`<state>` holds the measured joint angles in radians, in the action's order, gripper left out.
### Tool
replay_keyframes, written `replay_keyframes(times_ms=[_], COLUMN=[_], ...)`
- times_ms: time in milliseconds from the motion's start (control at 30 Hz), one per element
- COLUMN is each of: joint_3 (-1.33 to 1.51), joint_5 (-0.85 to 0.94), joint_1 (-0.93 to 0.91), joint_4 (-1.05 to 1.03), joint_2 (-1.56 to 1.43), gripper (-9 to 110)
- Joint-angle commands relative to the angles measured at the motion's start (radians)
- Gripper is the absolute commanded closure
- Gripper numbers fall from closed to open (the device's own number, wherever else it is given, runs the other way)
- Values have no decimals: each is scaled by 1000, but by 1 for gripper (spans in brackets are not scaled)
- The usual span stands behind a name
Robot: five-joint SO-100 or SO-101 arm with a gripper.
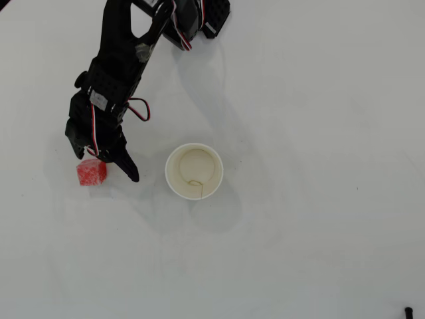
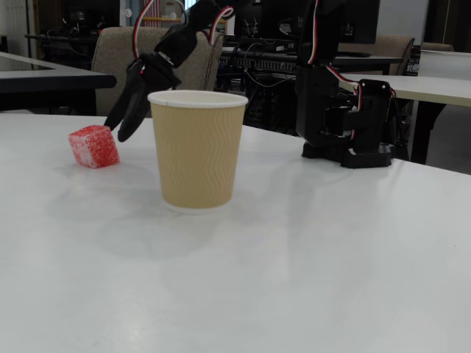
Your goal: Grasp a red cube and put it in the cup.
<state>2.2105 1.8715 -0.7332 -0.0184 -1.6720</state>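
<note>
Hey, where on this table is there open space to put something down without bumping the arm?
Free: everything right of the cup and the whole near side below it in the overhead view. Crowded: the upper left, where the arm's base, the open pincer and the cube sit.

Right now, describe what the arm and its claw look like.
The arm is matte black, built of blocky segments. Red, white and black wires loop out along it, plainest near the wrist. A small pale label sits on the wrist segment. The claw has black tapered fingers. The black base stands on the white table.
</note>
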Motion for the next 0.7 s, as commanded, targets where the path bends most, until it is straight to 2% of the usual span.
replay_keyframes(times_ms=[0,667], joint_3=[-104,-236], joint_5=[12,66], joint_1=[-23,-66], joint_4=[20,37], joint_2=[11,143], gripper=[49,49])
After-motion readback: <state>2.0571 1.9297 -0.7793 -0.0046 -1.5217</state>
